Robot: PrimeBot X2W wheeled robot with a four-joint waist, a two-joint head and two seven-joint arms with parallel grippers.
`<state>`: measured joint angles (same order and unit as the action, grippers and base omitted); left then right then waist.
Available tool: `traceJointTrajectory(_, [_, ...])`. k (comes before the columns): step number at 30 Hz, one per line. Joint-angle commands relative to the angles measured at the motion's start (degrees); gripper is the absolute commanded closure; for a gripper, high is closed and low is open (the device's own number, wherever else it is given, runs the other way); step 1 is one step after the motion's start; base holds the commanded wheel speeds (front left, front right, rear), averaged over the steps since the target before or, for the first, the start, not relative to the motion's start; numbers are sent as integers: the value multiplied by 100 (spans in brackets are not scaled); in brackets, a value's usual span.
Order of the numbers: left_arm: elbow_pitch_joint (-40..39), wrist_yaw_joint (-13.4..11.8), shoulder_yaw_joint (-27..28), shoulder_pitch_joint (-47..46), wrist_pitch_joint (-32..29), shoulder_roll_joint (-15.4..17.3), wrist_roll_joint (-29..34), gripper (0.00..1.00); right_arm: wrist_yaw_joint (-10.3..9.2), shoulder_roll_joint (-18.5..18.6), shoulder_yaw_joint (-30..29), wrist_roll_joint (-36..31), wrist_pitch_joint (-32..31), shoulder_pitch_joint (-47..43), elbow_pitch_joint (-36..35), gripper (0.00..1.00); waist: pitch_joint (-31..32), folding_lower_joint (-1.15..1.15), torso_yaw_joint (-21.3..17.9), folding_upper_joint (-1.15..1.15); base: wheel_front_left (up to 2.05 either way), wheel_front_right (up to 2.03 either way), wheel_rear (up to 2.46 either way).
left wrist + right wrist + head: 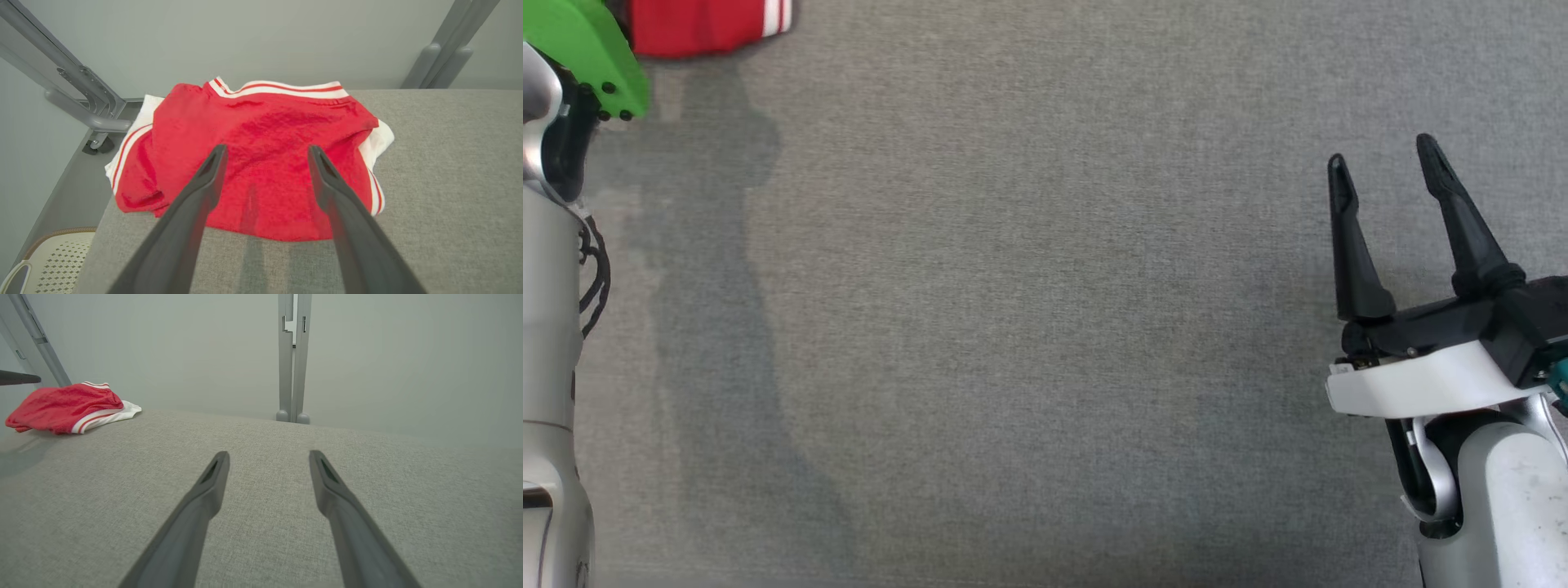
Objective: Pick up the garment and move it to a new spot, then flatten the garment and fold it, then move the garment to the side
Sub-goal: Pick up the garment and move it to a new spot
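Our left pincer (266, 148) sits closest to its wrist camera. Its two dark fingers are spread wide with nothing between them, and they point at the garment (261, 122). Their shadows fall on the cloth's near edge and on the bench (449, 163) in front of it. Our right pincer (267, 453) is spread just as wide and also holds nothing. It hovers over bare grey fabric at the right of the head view, well apart from the garment.

We see the bench as the biggest thing, a grey woven surface across all three views. A plain pale wall stands behind it.

Next in size is the garment, red with white bands striped in red. It lies in a loose, rumpled heap at the far left corner of the bench, with white fabric showing under its edges. In the left wrist view its left side seems to reach over the bench's edge.

Grey metal frame posts (293, 355) rise behind the bench. On our left arm we see a bright green cover (588, 49) above the pale forearm (547, 327). Below the bench's left edge, a cream perforated item (53, 257) shows; we cannot tell what it is.
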<state>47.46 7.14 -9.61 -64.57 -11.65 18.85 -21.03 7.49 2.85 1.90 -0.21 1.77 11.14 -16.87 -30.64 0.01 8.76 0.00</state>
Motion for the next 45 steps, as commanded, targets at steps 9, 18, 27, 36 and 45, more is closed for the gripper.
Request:
traceJointTrajectory(9, [589, 35, -490, -205, -617, 168, -453, 0, 1, 8, -167, 1, 70, 96, -30, 0, -547, -1, -562, 0, 0, 0, 0])
traceJointTrajectory(18, [1023, 20, -616, -168, -671, 296, -478, 93, 1, 9, -191, 65, 125, 143, 45, 0, -483, -1, -613, 0, 0, 0, 0])
traceJointTrajectory(27, [1075, -21, -712, -300, -62, 479, -308, 100, 1, 9, -201, 196, 328, 135, 352, 0, 76, -1, -604, 0, 0, 0, 0])
traceJointTrajectory(36, [775, 30, -1132, -371, 429, 420, -222, 100, 1, 10, -238, 439, 546, -104, 819, 0, 1205, -1, -661, 0, 0, 0, 0])
traceJointTrajectory(45, [-211, 33, -2141, -241, 337, 379, -744, 100, 1, 10, -385, 707, 745, -459, 1158, 0, 2241, -1, -908, 0, 0, 0, 0])
